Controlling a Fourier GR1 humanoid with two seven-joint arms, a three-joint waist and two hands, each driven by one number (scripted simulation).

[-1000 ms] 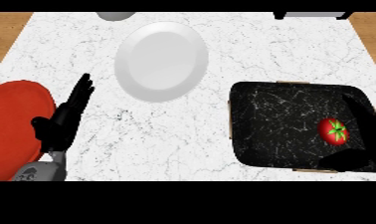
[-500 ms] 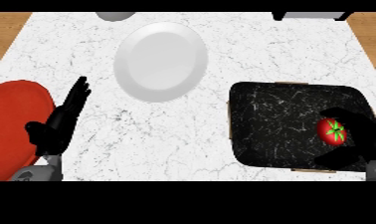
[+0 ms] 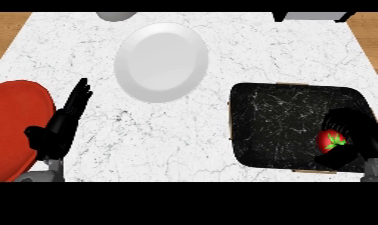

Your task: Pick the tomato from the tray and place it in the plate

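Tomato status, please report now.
Right hand curled round tomato in black tray. Left hand open, resting. White plate unobstructed.

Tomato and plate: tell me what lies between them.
In the head view, between the tomato and the white plate lie only the black tray's floor and bare white counter.

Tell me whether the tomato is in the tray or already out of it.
In the tray. The tomato sits at the right end of the black tray, with the right robot hand curled round it; the white plate holds nothing.
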